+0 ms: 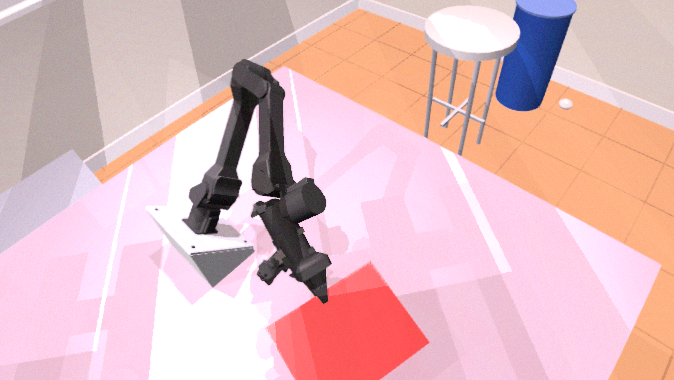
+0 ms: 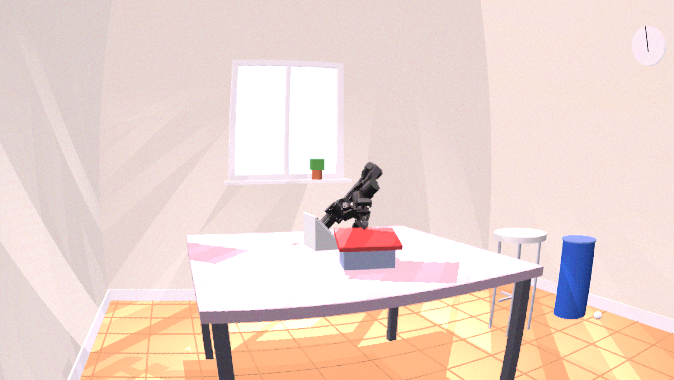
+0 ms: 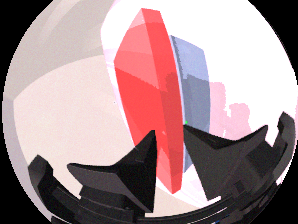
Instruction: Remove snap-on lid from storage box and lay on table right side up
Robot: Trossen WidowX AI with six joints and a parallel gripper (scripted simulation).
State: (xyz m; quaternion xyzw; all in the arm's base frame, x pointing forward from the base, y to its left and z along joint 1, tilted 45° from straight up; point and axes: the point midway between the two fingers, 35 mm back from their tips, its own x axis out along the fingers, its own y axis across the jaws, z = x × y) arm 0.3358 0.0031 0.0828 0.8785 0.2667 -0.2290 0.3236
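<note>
The red lid [image 1: 352,332] [image 2: 369,241] [image 3: 142,90] lies over the blue-grey storage box [image 2: 367,259] [image 3: 197,82]. It is tilted: its edge nearest the arm is a little raised, and its far edge sits low at the box's rim. My gripper [image 1: 324,299] [image 2: 364,226] [image 3: 168,131] is shut on the lid's edge at the arm side, with one finger over the top face and the other by the underside of the rim. The box stands on the table. It is hidden under the lid in the top view, and the gripped edge is hidden in the exterior view.
The arm's wedge-shaped base [image 1: 217,262] [image 2: 320,236] stands on the table [image 1: 500,300] [image 2: 260,295] close behind the box. A round stool [image 1: 470,30] [image 2: 520,235] and a blue bin [image 1: 535,55] [image 2: 575,277] stand on the floor beyond the table.
</note>
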